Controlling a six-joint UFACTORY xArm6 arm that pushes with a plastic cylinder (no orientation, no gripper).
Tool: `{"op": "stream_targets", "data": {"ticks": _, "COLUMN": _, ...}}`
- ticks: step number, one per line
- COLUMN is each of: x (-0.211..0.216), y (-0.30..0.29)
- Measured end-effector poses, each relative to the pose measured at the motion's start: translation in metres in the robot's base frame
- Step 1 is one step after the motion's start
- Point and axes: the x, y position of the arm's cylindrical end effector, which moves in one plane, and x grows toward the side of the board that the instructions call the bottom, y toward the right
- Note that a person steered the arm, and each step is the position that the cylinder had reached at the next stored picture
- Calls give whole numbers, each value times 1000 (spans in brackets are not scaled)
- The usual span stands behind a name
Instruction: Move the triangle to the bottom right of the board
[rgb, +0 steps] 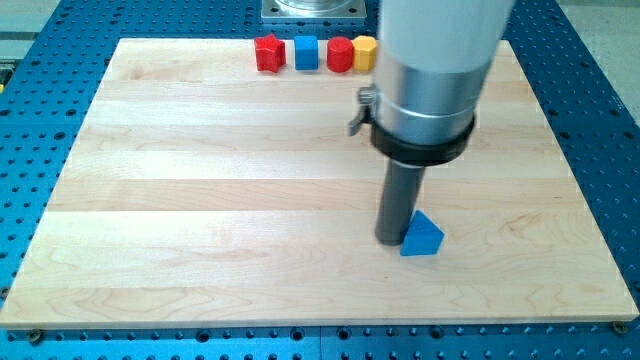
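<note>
A blue triangle block (423, 236) lies on the wooden board (200, 200), right of centre and toward the view's bottom. My tip (390, 240) rests on the board right against the triangle's left side, touching or nearly touching it. The dark rod rises from there into the wide grey and white arm body that fills the view's top right.
Along the board's top edge stands a row of blocks: a red star-like block (268, 53), a blue cube (305, 52), a red cylinder (340, 54) and a yellow block (364, 52), partly hidden by the arm. A blue perforated table (30, 120) surrounds the board.
</note>
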Motion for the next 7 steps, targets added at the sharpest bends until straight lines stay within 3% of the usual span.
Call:
{"op": "stream_targets", "data": {"ticks": 1, "x": -3, "y": 24}}
{"op": "stream_targets", "data": {"ticks": 2, "x": 28, "y": 63}}
{"op": "stream_targets", "data": {"ticks": 3, "x": 30, "y": 57}}
{"op": "stream_targets", "data": {"ticks": 4, "x": 62, "y": 28}}
{"op": "stream_targets", "data": {"ticks": 5, "x": 66, "y": 69}}
{"op": "stream_targets", "data": {"ticks": 6, "x": 63, "y": 115}}
{"op": "stream_targets", "data": {"ticks": 7, "x": 18, "y": 81}}
